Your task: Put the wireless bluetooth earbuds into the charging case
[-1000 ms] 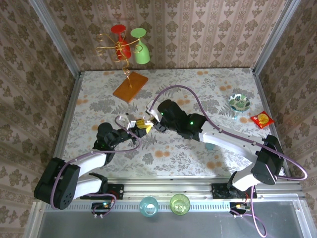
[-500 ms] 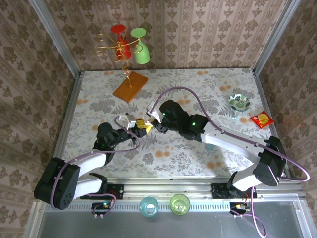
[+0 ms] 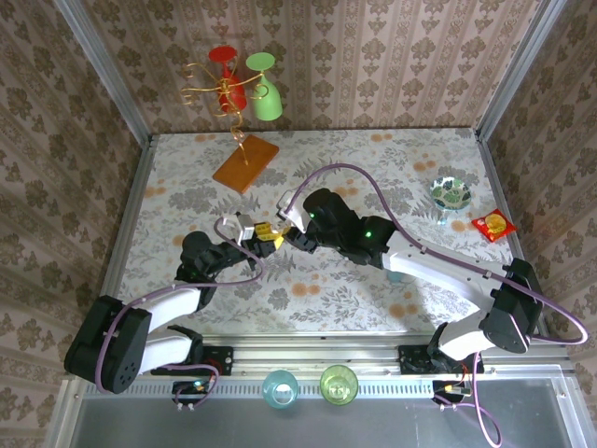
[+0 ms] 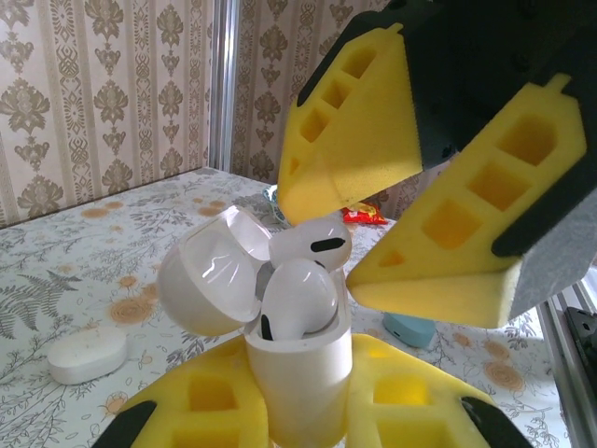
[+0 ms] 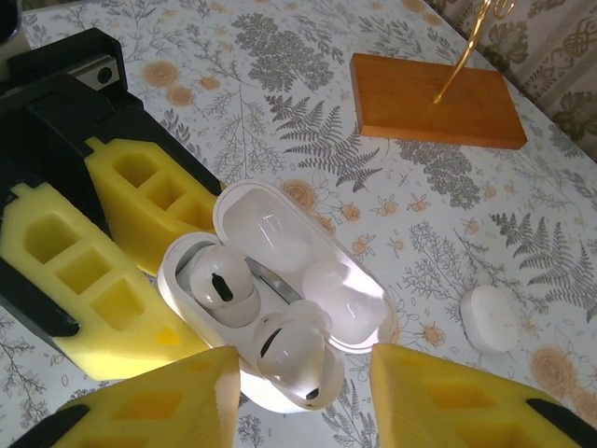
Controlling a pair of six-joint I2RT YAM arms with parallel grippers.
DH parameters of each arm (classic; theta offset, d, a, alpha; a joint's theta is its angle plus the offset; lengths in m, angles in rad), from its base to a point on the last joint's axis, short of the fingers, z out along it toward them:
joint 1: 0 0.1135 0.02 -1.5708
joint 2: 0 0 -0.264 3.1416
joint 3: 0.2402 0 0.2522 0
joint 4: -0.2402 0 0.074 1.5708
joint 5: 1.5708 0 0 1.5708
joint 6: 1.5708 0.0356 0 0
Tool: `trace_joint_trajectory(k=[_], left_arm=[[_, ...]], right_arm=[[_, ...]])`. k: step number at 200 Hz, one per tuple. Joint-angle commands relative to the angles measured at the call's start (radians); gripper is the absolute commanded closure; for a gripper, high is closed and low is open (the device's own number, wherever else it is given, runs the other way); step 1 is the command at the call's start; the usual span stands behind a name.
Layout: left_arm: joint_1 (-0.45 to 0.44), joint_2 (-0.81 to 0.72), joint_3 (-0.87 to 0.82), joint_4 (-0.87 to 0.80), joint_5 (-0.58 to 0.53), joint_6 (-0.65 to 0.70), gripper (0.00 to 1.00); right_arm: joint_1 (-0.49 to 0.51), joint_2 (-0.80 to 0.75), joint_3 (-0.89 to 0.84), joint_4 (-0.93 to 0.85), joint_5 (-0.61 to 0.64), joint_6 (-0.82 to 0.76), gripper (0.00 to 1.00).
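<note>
**Arms: two.**
- The left gripper (image 4: 300, 403) is clenching its yellow foam pads (image 4: 410, 397) on the base of the charging case (image 4: 297, 359). It is holding the case upright above the table with the lid (image 4: 210, 280) swung back.
- The right gripper (image 5: 300, 390) is hanging just over the case. Its pads are spread, with a gap showing on either side of the earbud between them, so it is grasping nothing.

**Earbuds: two, glossy white.**
- The seated earbud (image 5: 219, 285) is resting in its socket.
- The tilted earbud (image 5: 291, 359) is lying askew over the case's rim and sitting higher than its mate.

**Spare cases: two.**
- The white case (image 5: 492, 317) is lying closed on the table, well apart from the grippers.
- The pale blue case (image 4: 410, 329) is lying beyond the right gripper.

**Other items.**
- One gold wire rack on an orange wooden base (image 3: 245, 164) is standing at the far left of the table.
- The rack is carrying one red glass (image 3: 227, 79) and one green glass (image 3: 266, 93).
- One patterned dish (image 3: 451, 193) and one red packet (image 3: 492, 225) are lying near the right edge.
- One teal cup (image 3: 280, 385) and one green cup (image 3: 339, 384) are standing on the metal rail at the near edge.

**Surface:** the table (image 3: 373, 168) is showing a pale floral print of grey leaves and orange blooms.

**Room:** walls (image 3: 401, 56) in beige damask wallpaper are enclosing three sides, with metal posts running up the far corners.
</note>
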Motion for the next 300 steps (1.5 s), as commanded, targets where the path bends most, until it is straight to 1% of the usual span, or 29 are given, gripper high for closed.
trace_joint_trajectory(k=[1,22,46,50,62,81,98,114,122,140,153,162,183,190,222,228,243,259,300], left_arm=[[0.007,0.003,0.007,0.054,0.013,-0.019,1.00],[0.007,0.001,0.001,0.057,0.011,-0.017,1.00],[0.008,0.001,-0.004,0.058,0.003,-0.010,1.00],[0.010,0.001,-0.004,0.058,0.003,-0.009,1.00],[0.010,0.002,-0.004,0.058,0.001,-0.004,1.00],[0.011,0.004,-0.004,0.062,0.003,0.003,1.00],[0.011,0.003,-0.009,0.067,0.005,0.024,1.00],[0.011,0.002,-0.014,0.069,0.006,0.053,1.00],[0.011,0.003,-0.013,0.067,0.006,0.066,1.00],[0.011,0.004,-0.012,0.067,0.012,0.102,1.00],[0.011,0.006,-0.010,0.066,0.013,0.121,1.00],[0.011,0.008,-0.006,0.062,0.010,0.124,1.00],[0.016,0.017,0.008,0.061,0.011,0.114,1.00],[0.016,0.022,0.010,0.063,0.010,0.113,1.00],[0.018,0.045,0.013,0.091,0.016,0.101,1.00],[0.018,0.050,0.013,0.100,0.018,0.094,1.00],[0.019,0.061,0.017,0.122,0.024,0.079,1.00],[0.019,0.070,0.021,0.132,0.029,0.072,1.00],[0.018,0.082,0.026,0.143,0.041,0.062,1.00]], right_arm=[[-0.009,-0.022,0.001,-0.021,-0.006,0.026,0.54],[-0.015,-0.034,0.003,-0.032,-0.006,0.033,0.49],[-0.021,-0.053,-0.010,-0.035,-0.017,0.039,0.37],[-0.024,-0.086,-0.013,-0.035,-0.022,0.041,0.36],[-0.041,-0.117,-0.025,-0.029,-0.056,0.063,0.33],[-0.083,-0.160,-0.039,-0.018,-0.156,0.120,0.29],[-0.121,-0.192,-0.052,0.011,-0.234,0.175,0.28],[-0.168,-0.196,-0.046,0.029,-0.289,0.274,0.27],[-0.190,-0.185,-0.034,0.026,-0.318,0.317,0.27],[-0.213,-0.142,0.013,-0.021,-0.338,0.396,0.27],[-0.215,-0.104,0.054,-0.066,-0.353,0.415,0.27],[-0.215,-0.084,0.064,-0.079,-0.386,0.413,0.27],[-0.214,-0.077,0.043,-0.056,-0.441,0.415,0.30],[-0.212,-0.079,0.039,-0.053,-0.449,0.417,0.31],[-0.203,-0.067,0.047,-0.081,-0.479,0.412,0.31],[-0.202,-0.037,0.046,-0.081,-0.487,0.411,0.32],[-0.196,-0.021,0.049,-0.079,-0.491,0.409,0.34],[-0.186,-0.003,0.059,-0.082,-0.492,0.405,0.39],[-0.175,0.030,0.082,-0.081,-0.478,0.394,0.58]])
